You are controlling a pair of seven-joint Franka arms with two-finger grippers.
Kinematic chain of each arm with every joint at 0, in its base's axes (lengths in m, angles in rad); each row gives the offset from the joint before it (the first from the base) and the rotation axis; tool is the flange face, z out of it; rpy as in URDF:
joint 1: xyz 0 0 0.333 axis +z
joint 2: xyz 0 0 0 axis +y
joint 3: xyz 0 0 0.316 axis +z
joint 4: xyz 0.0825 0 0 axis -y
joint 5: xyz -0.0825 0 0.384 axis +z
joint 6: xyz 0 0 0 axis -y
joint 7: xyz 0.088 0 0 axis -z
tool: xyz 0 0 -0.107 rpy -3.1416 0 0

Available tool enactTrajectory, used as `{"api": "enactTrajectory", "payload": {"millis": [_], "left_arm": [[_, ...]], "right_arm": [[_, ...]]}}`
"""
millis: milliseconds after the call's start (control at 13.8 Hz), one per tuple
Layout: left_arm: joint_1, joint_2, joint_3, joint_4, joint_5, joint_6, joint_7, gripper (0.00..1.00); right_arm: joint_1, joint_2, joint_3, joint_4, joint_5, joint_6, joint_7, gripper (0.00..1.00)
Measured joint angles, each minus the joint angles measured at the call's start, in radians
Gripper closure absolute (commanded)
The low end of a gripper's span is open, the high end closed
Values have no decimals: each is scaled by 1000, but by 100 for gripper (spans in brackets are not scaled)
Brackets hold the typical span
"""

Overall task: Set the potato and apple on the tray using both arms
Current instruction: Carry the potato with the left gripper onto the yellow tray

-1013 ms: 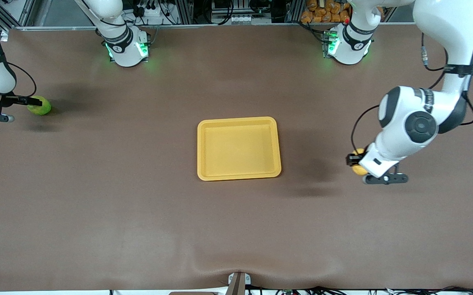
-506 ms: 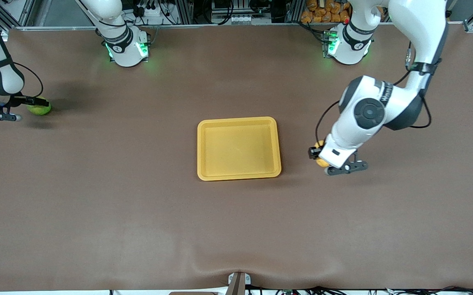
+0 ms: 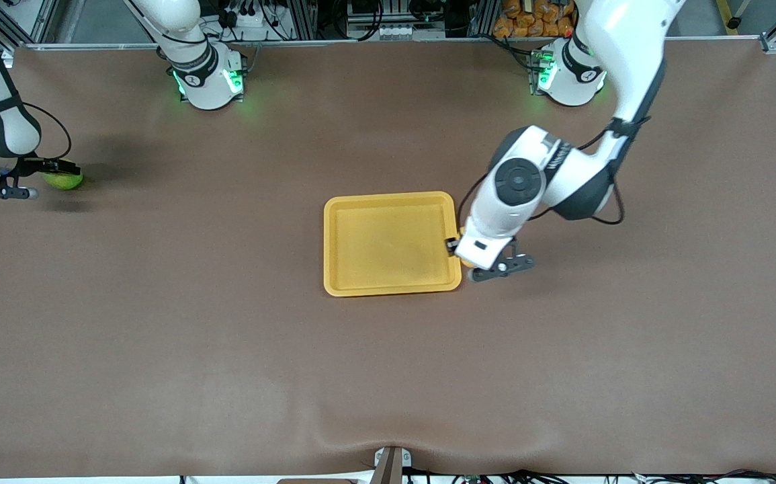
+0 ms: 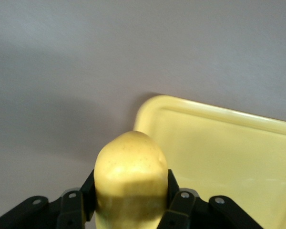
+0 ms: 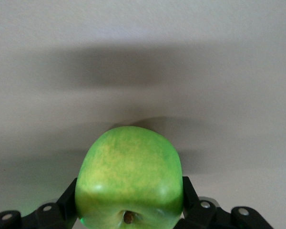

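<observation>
Yellow bumpy potato (image 4: 129,183), green dimpled apple (image 5: 128,179), each end-effector-clamped

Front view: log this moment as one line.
left gripper: shut on potato, over tray edge | right gripper: shut on apple, at right arm's table end | tray: empty

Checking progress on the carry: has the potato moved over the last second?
Yes. Held in the left tool, the potato has travelled from the left arm's end of the table to the tray's edge.
</observation>
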Motion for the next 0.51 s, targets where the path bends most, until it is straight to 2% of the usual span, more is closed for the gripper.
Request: {"api": "enactTrajectory", "payload": {"millis": [217,506], "left_arm": [[-106,95,6,77,65,0,-135,100],[-182,191,8,101,184,0,-274,98]], "right_arm": [[36,-3,18,53,1,-114,-4,100],[154,-11,26,201,33,-287,-3,100]]}}
